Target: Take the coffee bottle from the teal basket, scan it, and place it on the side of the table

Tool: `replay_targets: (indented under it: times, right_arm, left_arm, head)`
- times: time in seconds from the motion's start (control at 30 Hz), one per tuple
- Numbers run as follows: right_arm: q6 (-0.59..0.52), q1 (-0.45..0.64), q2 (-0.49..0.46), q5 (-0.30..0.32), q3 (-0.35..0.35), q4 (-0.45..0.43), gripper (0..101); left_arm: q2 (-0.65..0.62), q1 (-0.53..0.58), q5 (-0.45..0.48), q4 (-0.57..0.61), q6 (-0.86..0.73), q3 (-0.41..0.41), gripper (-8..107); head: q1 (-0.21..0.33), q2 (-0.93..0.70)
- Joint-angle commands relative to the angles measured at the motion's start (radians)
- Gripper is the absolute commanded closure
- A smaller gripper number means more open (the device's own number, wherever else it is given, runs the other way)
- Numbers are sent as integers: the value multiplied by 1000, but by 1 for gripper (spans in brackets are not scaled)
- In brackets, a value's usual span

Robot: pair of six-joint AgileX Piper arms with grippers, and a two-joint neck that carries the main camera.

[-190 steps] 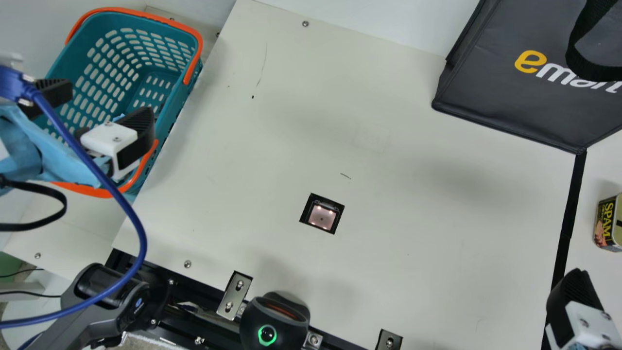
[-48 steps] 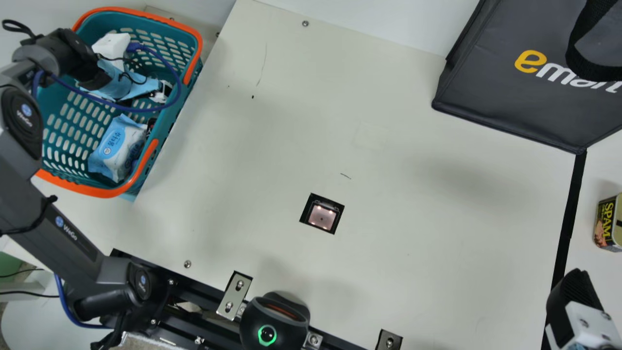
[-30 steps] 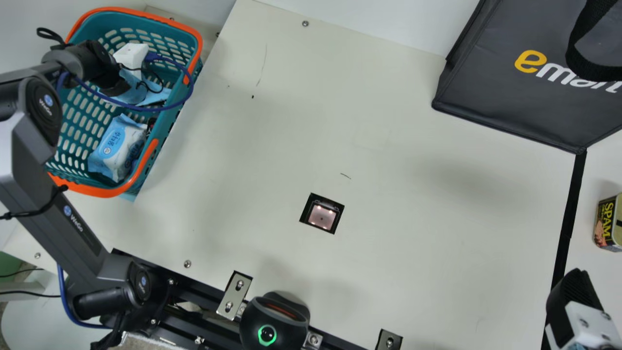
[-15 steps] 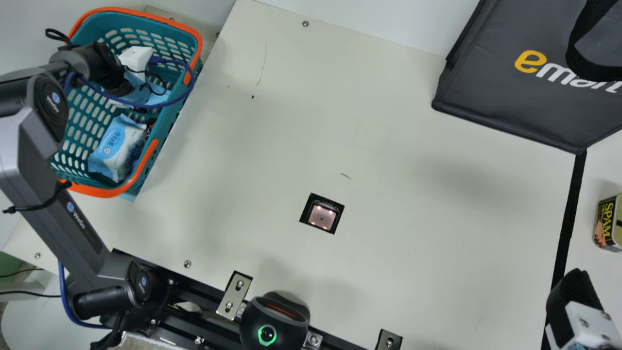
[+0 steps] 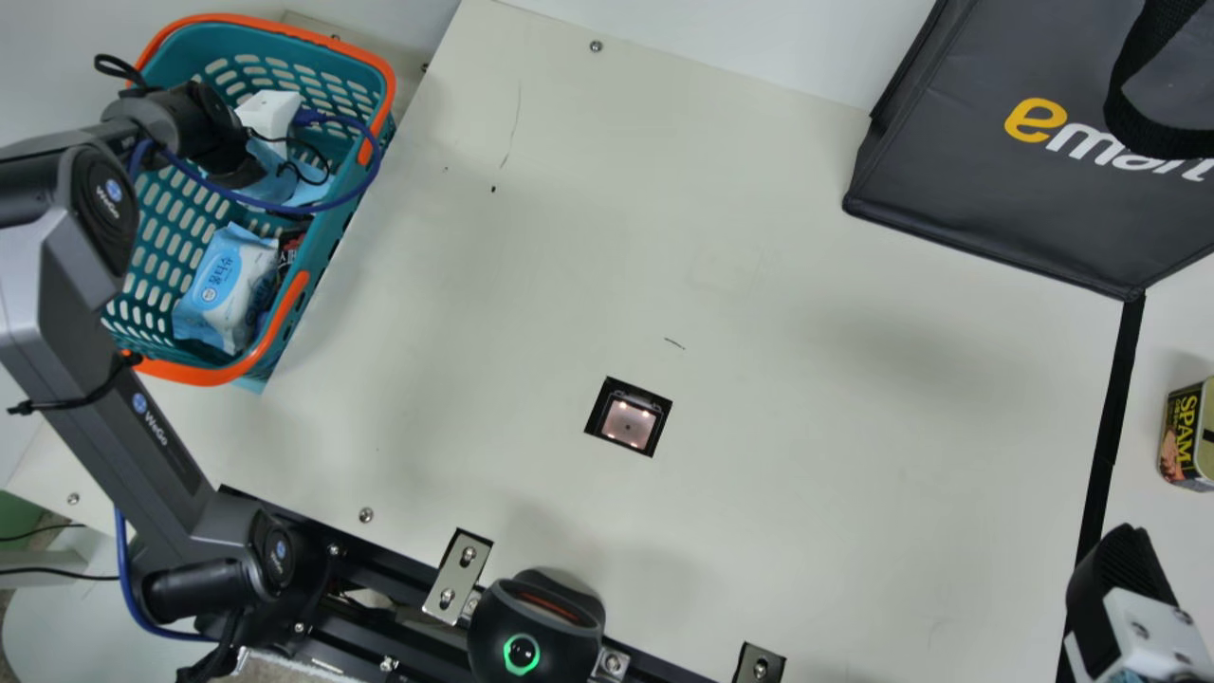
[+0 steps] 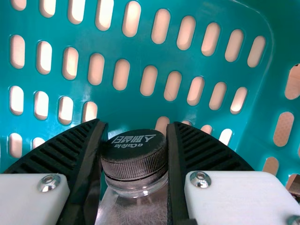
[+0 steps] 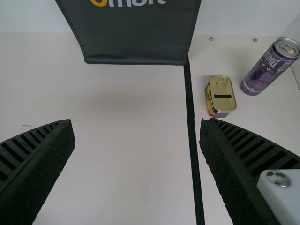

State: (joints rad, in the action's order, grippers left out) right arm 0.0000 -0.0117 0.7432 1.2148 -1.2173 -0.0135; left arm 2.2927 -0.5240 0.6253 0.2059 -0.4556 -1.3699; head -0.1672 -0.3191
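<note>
the left gripper (image 6: 137, 133) clamps the bottle (image 6: 136, 204) at its cap (image 6: 133, 161), inside the basket (image 6: 154, 54) at the main view's ten o'clock; at four, the right gripper (image 7: 137, 124) stands apart. the clear body looks slick and likely to give; the ridged cap should grip best.

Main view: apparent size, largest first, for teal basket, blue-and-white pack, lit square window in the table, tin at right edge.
1. Teal basket
2. Blue-and-white pack
3. Unsure: lit square window and tin look close, and the tin is cut off by the edge.
</note>
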Motion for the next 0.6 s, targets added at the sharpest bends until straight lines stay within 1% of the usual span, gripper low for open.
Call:
replay_targets:
  times: [0.0, 0.27, 0.57]
  right_arm:
    - [0, 0, 0, 0, 0, 0, 6]
    - [0, 0, 0, 0, 0, 0, 6]
    - [0, 0, 0, 0, 0, 0, 6]
  left_arm:
    - [-1, 2, 3, 1, 3, 0, 107]
    - [-17, 1, 5, 2, 27, 1, 107]
    - [-72, -13, 8, 11, 26, 27, 107]
  head:
    - [29, -2]
    - [29, -2]
    - [29, -2]
